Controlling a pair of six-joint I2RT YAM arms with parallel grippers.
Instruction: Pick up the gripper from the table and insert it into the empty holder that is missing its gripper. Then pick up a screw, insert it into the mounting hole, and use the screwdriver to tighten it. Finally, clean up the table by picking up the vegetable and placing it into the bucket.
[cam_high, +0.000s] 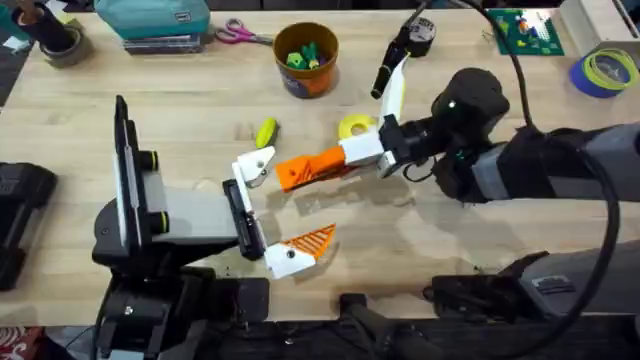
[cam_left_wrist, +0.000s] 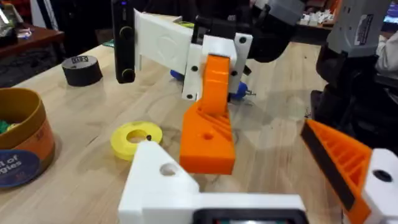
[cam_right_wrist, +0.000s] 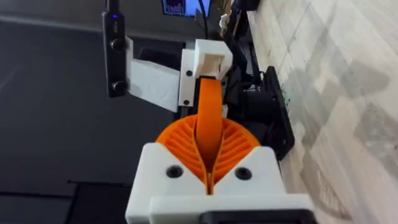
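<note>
Left wrist: bucket (cam_left_wrist: 22, 140) beside yellow ring (cam_left_wrist: 136, 139).

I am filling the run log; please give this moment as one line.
right gripper: shut on orange gripper | nearing empty holder | left gripper: open | vegetable: on table

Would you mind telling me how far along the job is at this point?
Done: the gripper is off the table, clamped in the right gripper. In hand: its tip is at the empty holder, apparently not seated. Left: the screw and tightening, and the vegetable, lying on the table, outside the bucket.
</note>
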